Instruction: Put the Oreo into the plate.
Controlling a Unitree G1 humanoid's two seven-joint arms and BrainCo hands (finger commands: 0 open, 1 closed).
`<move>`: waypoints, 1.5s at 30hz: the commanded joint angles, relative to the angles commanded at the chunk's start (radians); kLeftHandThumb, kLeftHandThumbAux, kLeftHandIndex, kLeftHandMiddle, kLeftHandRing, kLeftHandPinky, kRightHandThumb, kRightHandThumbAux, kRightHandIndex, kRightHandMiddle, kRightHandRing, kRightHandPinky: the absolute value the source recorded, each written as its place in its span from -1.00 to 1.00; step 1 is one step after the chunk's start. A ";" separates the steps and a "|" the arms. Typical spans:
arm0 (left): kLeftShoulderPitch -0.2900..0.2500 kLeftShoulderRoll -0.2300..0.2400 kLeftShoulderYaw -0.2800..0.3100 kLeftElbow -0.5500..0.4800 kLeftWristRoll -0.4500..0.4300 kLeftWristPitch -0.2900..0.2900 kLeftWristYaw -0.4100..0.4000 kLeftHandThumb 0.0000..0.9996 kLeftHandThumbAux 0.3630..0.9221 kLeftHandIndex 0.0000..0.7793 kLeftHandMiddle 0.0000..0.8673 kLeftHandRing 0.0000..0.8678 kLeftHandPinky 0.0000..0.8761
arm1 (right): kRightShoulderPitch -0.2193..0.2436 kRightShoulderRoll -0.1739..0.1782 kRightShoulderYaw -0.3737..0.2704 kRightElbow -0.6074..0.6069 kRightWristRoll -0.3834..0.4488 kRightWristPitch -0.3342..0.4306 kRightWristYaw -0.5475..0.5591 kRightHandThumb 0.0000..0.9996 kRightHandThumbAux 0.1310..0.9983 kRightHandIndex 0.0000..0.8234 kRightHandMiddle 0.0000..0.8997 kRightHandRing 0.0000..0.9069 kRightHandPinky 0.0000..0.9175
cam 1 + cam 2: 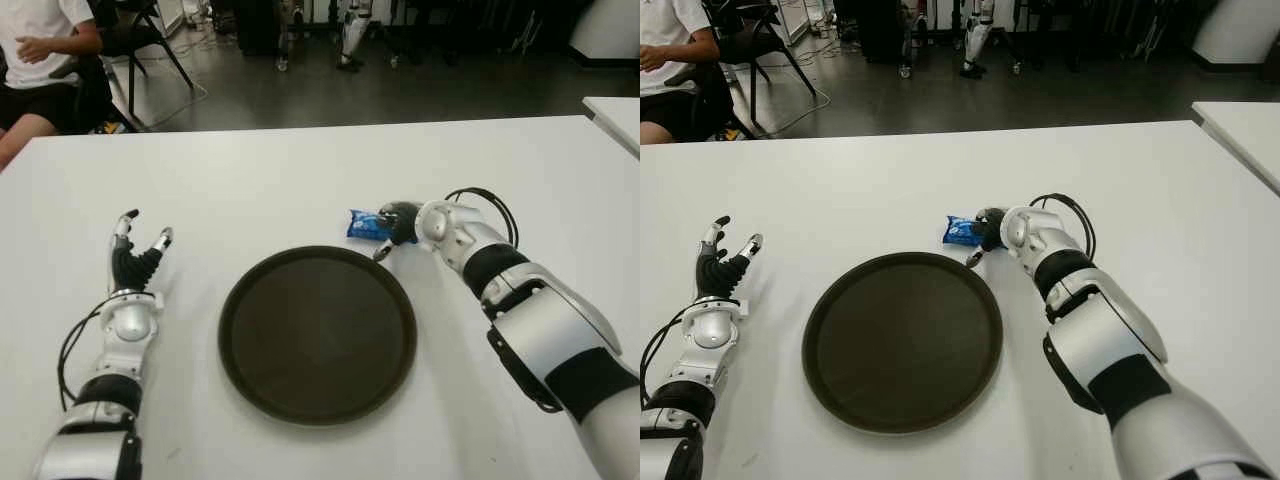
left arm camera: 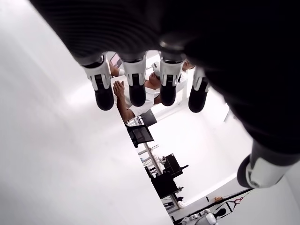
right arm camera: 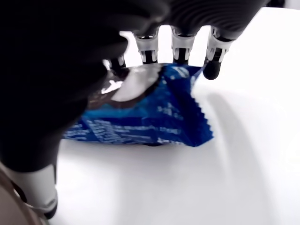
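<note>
Only the right wrist view shows the grip closely: the right hand (image 1: 400, 225) has its fingers (image 3: 180, 47) curled over the blue Oreo packet (image 3: 145, 112), which lies on the white table (image 1: 300, 170) just beyond the dark round plate's (image 1: 235, 300) far right rim. The left hand (image 1: 135, 262) shows left of the plate, fingers spread and empty, pointing away from the robot.

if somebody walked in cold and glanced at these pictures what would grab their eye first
Probably the big dark plate, bare in the middle of the white table. Next, the right hand just beyond its far right rim, fingers draped over a blue Oreo pack that lies on the table. The left hand shows open left of the plate.
</note>
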 joint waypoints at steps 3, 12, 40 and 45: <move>0.000 0.002 -0.003 0.002 0.007 -0.003 0.009 -1.00 -0.30 -1.00 -1.00 -1.00 -1.00 | 0.002 0.002 0.001 -0.002 -0.001 0.009 -0.005 -1.00 0.33 -1.00 -0.97 -1.00 -1.00; -0.002 0.009 -0.014 0.005 0.028 0.010 0.020 -1.00 -0.38 -1.00 -1.00 -1.00 -1.00 | 0.006 0.002 0.016 -0.010 -0.012 0.016 -0.013 -1.00 0.35 -1.00 -0.94 -1.00 -1.00; -0.002 0.006 0.005 0.014 0.002 -0.033 0.000 -1.00 -0.44 -1.00 -1.00 -1.00 -1.00 | 0.005 -0.010 0.029 -0.010 -0.028 -0.008 -0.005 -1.00 0.35 -1.00 -0.96 -1.00 -1.00; -0.004 0.009 0.000 0.019 0.007 -0.033 0.004 -1.00 -0.46 -1.00 -1.00 -1.00 -1.00 | -0.007 -0.006 0.041 -0.017 -0.034 0.005 0.027 -1.00 0.35 -1.00 -0.95 -1.00 -1.00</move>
